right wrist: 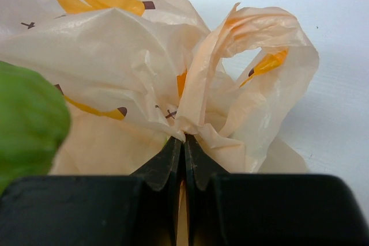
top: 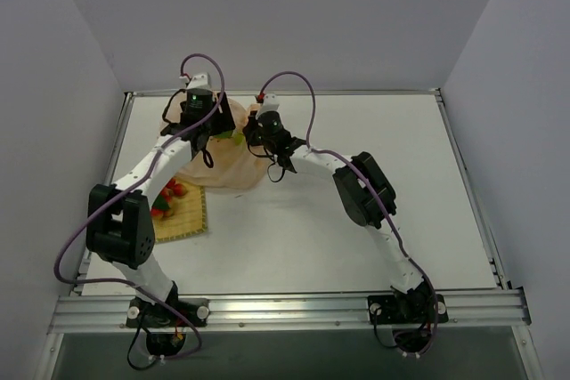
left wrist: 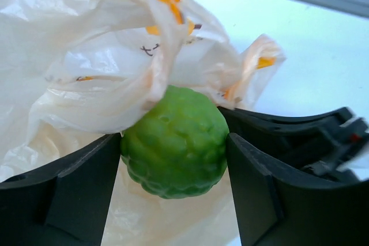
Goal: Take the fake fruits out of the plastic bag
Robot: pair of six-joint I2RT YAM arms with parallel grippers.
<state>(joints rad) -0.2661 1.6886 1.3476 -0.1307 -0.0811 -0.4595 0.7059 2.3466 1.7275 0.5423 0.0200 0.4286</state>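
Observation:
The pale-orange plastic bag [top: 233, 159] lies at the back left of the table. My left gripper [top: 216, 131] is shut on a round lime-green fake fruit [left wrist: 174, 142] at the bag's mouth; the fruit sits between both fingers, part under a fold of the bag [left wrist: 104, 56]. My right gripper [top: 264, 138] is shut on a pinched fold of the bag [right wrist: 190, 125] by a handle loop [right wrist: 265, 61]. The green fruit shows at the left edge of the right wrist view [right wrist: 29, 125]. Small red fruits [top: 169, 193] lie on the yellow mat.
A square yellow woven mat [top: 189, 216] lies left of the bag, under the left arm. The table's raised rim [top: 285, 92] runs along the back, close behind both grippers.

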